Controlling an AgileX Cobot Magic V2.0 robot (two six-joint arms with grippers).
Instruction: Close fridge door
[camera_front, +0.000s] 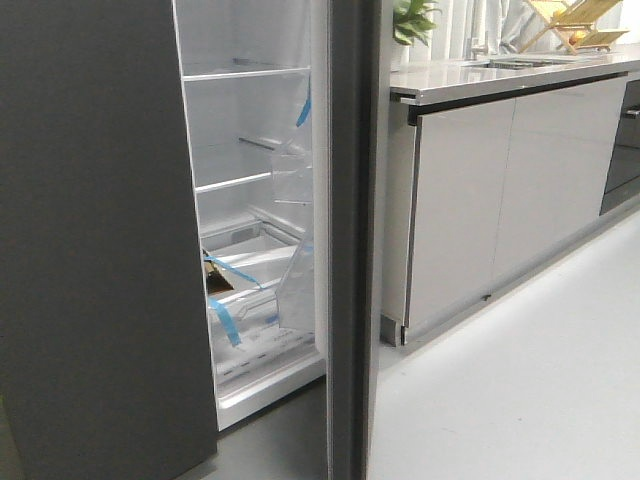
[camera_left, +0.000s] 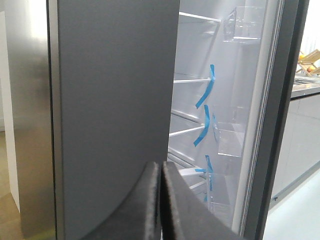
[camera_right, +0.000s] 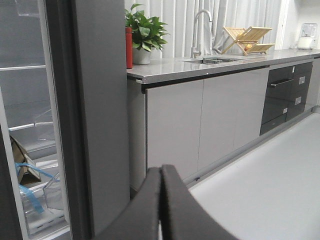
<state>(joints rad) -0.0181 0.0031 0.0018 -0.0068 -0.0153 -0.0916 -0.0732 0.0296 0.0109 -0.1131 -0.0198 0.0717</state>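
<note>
So the tall matte dark-grey fridge door (camera_front: 350, 240) is standing wide open here, seen edge-on in the front view, just right of the white fridge interior (camera_front: 250, 200) and left of the glossy pale-grey cabinet doors (camera_front: 500, 200). Its white lining and clear plastic door bins (camera_left: 232, 137) show up in the left wrist view, with strips of blue tape (camera_left: 205, 107) on them. On the other side of the opening there's a matching dark-grey flat panel (camera_front: 95, 240) with no bins. Glass shelves and clear drawers sit inside, more blue tape down low. Left fingers (camera_left: 161, 200) are pressed together, holding nothing, right in front of that panel's edge. Right fingers (camera_right: 161, 202) are pinched together too, also holding nothing, pointing toward the cabinets. Up on the grey worktop (camera_right: 215, 65) there's a green potted plant (camera_right: 142, 32), a chrome tap (camera_right: 200, 30) and a wooden dish rack (camera_right: 247, 40).
</note>
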